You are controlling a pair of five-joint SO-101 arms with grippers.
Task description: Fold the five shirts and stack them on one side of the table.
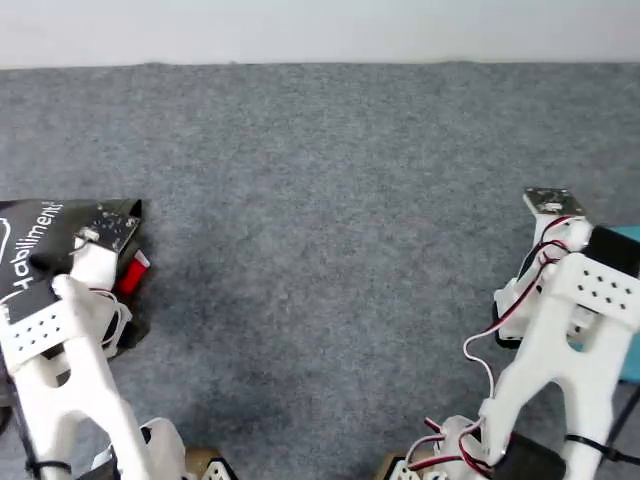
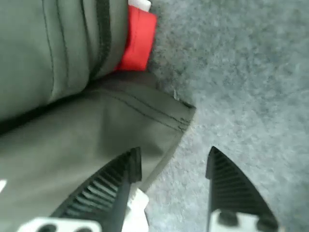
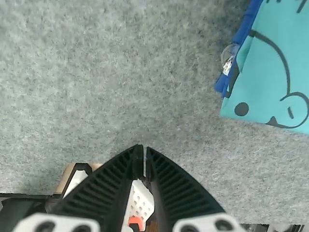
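White arms (image 1: 75,360) — red and white cables (image 1: 468,352) — ribbed black gripper fingers (image 3: 111,188).

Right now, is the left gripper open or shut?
Open. The left gripper shows jaws apart, straddling the edge of the dark shirt.

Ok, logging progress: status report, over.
Left end effector open over dark shirt edge. Right end effector shut, empty, near teal shirt. Red cloth beside dark shirt.
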